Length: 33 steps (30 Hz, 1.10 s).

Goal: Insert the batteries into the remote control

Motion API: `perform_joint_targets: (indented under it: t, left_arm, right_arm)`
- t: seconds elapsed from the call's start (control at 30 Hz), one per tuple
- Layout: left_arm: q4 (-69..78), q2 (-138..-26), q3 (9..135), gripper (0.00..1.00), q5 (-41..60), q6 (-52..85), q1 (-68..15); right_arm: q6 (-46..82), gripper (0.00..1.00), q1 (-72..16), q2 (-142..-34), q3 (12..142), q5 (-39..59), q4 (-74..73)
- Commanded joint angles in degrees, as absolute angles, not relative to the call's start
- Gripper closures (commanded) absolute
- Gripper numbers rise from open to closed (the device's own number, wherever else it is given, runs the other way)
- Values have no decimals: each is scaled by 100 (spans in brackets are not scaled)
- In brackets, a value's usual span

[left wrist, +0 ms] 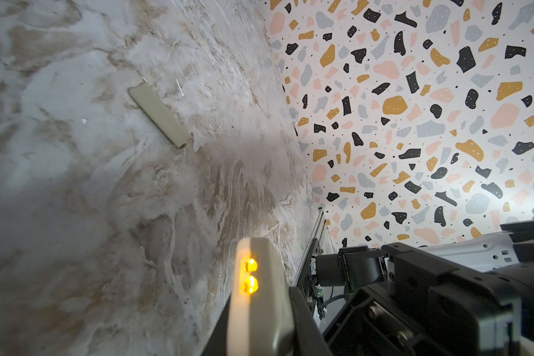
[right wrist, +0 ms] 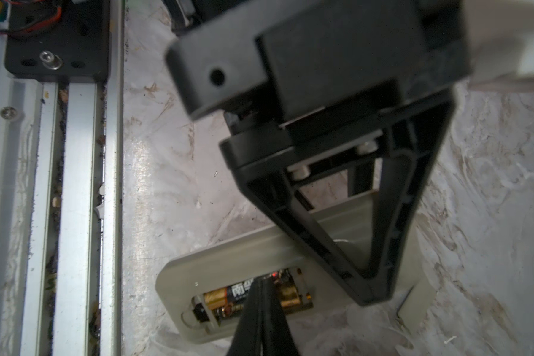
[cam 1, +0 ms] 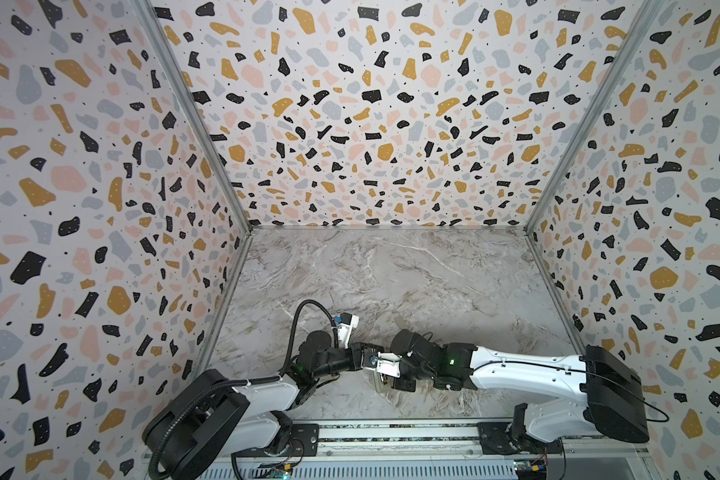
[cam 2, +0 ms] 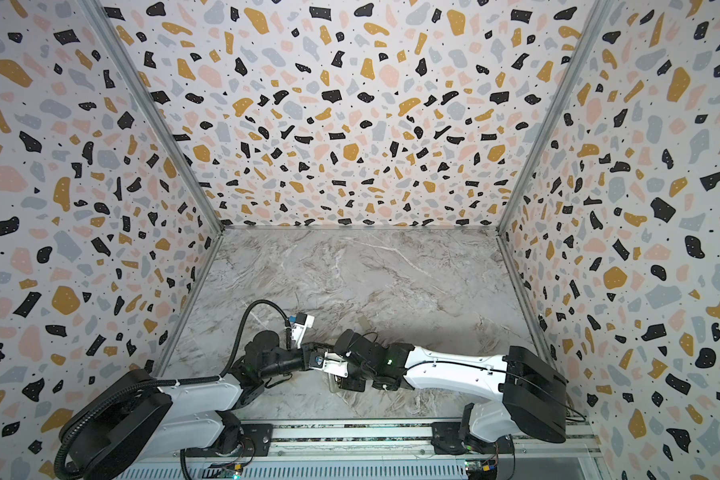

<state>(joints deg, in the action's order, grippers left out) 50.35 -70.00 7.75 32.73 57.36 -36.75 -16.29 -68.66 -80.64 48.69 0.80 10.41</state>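
Note:
The remote control [right wrist: 228,255] is pale and back-up just above the marble, near the front edge; in both top views only a sliver of it [cam 1: 378,384] [cam 2: 334,384] shows under the wrists. My left gripper [left wrist: 259,339] is shut on the remote, whose end face carries two glowing orange lights [left wrist: 249,276]. Two batteries [right wrist: 228,294] [right wrist: 228,309], dark with gold ends, lie side by side in the open recess. My right gripper [right wrist: 264,285] is shut, empty, its tips pressed together right over the batteries.
The small pale cover plate [left wrist: 159,115] [cam 1: 400,322] [cam 2: 363,322] lies flat on the marble behind the grippers. The aluminium rail [right wrist: 74,215] runs along the front edge close to the remote. Patterned walls enclose the table on three sides.

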Motion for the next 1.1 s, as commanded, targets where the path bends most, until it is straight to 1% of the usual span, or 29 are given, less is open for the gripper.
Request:
perform_joint_targets:
  t: [0.0, 0.2, 0.33, 0.47, 0.67, 0.87, 1.07]
  left_arm:
    - [5793, -6726, 888, 100, 3683, 5827, -3779]
    - [5635, -6640, 887, 100, 3593, 5767, -3779]
    - [5247, -6570, 929, 100, 3401, 5552, -3779]
    - [5007, -6530, 932, 100, 3161, 5434, -3771]
    - [5005, -6522, 923, 100, 3099, 5458, -3744]
    - [4977, -6460, 923, 100, 3111, 5476, -3735]
    - [4914, -6399, 932, 100, 3131, 5476, -3735]
  right_arm:
    - [-1455, 95, -6847, -8278, 4970, -379, 1107]
    - [-1371, 95, -6856, -8239, 4931, -536, 1065]
    - [-1238, 91, -6851, -7964, 4956, -481, 1030]
    - [-1090, 88, -6737, -7513, 4901, -218, 977]
    - [-1078, 88, -6663, -7022, 4766, 179, 1109]
    - [-1169, 89, -6755, -6994, 4632, 364, 1235]
    - [-1166, 90, -6786, -7279, 4695, 350, 1256]
